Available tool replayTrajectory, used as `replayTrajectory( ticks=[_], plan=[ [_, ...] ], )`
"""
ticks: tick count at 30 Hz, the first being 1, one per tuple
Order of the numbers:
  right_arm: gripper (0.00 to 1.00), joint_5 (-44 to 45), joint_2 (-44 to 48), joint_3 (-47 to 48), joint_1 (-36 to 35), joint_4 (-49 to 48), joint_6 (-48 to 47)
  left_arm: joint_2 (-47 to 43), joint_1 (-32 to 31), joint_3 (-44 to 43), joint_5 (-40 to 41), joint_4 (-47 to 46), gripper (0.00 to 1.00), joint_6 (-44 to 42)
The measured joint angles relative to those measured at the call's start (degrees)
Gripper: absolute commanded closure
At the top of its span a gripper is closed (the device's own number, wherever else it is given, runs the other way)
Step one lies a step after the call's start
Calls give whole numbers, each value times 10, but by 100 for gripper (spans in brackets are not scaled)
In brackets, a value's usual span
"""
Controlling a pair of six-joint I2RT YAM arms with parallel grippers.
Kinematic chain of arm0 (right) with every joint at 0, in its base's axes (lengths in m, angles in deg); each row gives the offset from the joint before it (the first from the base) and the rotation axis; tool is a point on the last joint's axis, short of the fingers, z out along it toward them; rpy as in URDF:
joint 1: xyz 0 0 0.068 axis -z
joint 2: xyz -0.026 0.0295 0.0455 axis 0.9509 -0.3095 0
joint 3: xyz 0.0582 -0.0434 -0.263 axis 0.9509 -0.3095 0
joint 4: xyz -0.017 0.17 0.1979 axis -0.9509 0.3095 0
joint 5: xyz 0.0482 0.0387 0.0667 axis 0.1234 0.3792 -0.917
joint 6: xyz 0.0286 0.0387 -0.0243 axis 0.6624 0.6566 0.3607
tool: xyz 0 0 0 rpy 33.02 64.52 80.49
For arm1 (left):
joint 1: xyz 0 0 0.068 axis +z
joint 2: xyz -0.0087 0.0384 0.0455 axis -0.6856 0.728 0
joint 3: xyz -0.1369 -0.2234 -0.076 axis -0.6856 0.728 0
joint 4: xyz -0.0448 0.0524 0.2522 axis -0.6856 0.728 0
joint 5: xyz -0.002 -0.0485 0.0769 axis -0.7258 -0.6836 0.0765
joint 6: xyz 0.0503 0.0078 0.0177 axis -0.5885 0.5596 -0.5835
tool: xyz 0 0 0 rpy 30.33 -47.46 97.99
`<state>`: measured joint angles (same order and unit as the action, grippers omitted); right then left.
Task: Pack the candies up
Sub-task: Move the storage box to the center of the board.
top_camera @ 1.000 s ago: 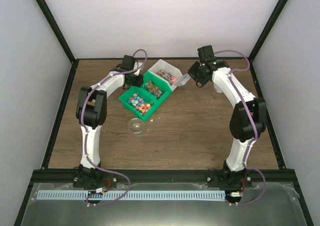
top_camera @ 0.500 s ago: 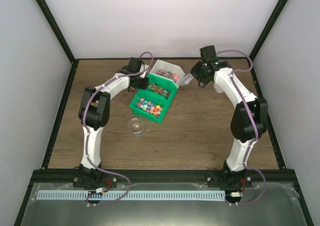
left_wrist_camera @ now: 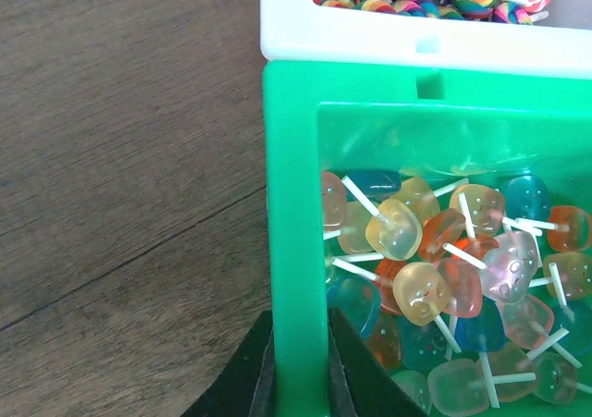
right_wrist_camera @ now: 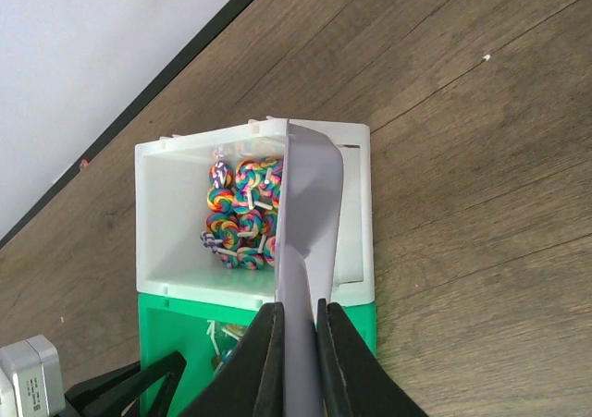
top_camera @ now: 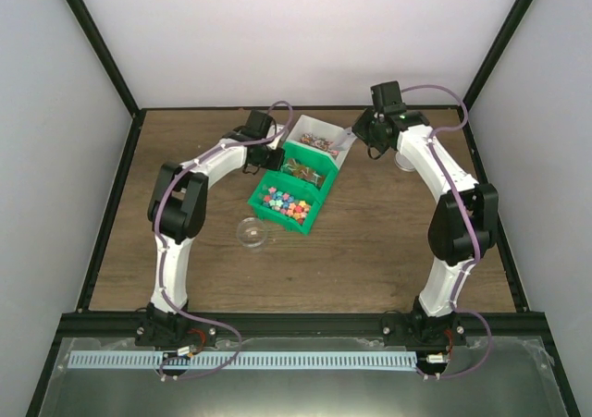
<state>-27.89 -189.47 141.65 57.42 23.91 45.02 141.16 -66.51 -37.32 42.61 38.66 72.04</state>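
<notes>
The candies [top_camera: 285, 202], tiny bright sweets, fill the front green bin [top_camera: 310, 221] of a joined row of three bins. The middle green bin [left_wrist_camera: 294, 204] holds translucent jelly lollipops [left_wrist_camera: 444, 278]. The rear white bin [right_wrist_camera: 166, 241] holds swirl lollipops [right_wrist_camera: 242, 218]. My left gripper [left_wrist_camera: 301, 380] is shut on the middle green bin's left wall; it also shows in the top view [top_camera: 275, 157]. My right gripper [right_wrist_camera: 298, 343] is shut on the handle of the grey scoop [right_wrist_camera: 310, 214]. The scoop's blade hangs over the white bin's right side [top_camera: 344, 142].
A small clear bowl [top_camera: 252, 233] sits on the wooden table in front of the bins, to their left. Another clear round thing [top_camera: 405, 162] lies under the right arm. Black frame posts edge the table on both sides.
My left gripper has dragged the row of bins to the right and turned it. My right gripper has barely moved; the white bin has come from beside the scoop to under it.
</notes>
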Motion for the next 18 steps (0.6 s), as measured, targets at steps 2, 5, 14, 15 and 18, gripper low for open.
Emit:
replayTrajectory(
  ticks=[2, 5, 14, 15, 18],
  plan=[
    [99, -1, 0, 0, 0, 1, -4, -2, -2, 2, 0, -1, 96, 2],
    [99, -2, -1, 0, 0, 4, -9, -2, -2, 3, -1, -1, 96, 2],
    [99, -24, 1, -61, 0, -16, -47, -2, -4, 3, -15, 0, 96, 0],
    [99, -26, 1, -64, 0, -19, -48, -2, -5, 3, -19, 2, 96, -3],
    [99, -33, -7, -55, 2, -13, -67, -2, -10, 3, -26, 3, 96, -6]
  ],
)
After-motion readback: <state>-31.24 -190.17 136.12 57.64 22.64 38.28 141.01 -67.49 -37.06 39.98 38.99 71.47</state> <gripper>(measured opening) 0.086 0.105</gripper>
